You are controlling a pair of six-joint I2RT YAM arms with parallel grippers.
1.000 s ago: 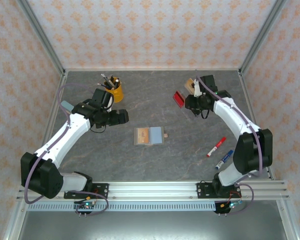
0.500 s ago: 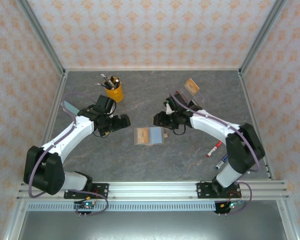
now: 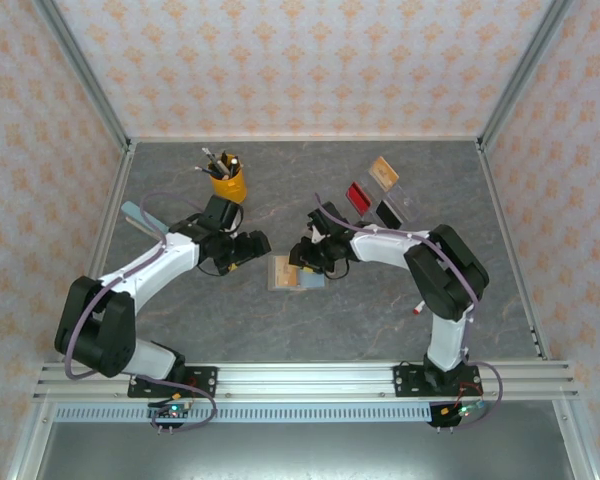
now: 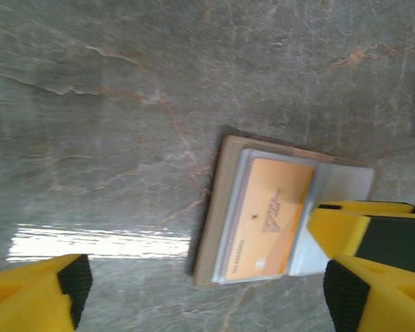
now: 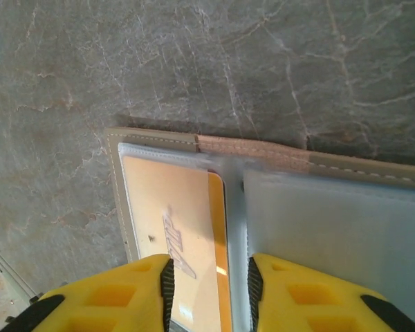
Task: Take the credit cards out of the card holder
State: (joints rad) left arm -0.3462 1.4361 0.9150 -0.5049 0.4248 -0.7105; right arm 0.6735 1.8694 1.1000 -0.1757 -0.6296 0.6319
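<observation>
The card holder lies open at the table's middle, pale grey-blue inside up. A tan-orange credit card sits in its left slot, its inner edge poking out towards the fold. My right gripper is open just over the holder, its fingers either side of that exposed edge. My left gripper stands open and empty beside the holder's left edge, low over the table. At the back right lie a red card, a black card and a tan-orange card.
A yellow cup of pens stands at the back left. A light-blue block lies near the left wall. A clear plastic tray sits by the loose cards at the back right. Both arms crowd the holder.
My right gripper left the red card at the back right and swung to the holder. My left gripper moved right, closer to the holder's left edge.
</observation>
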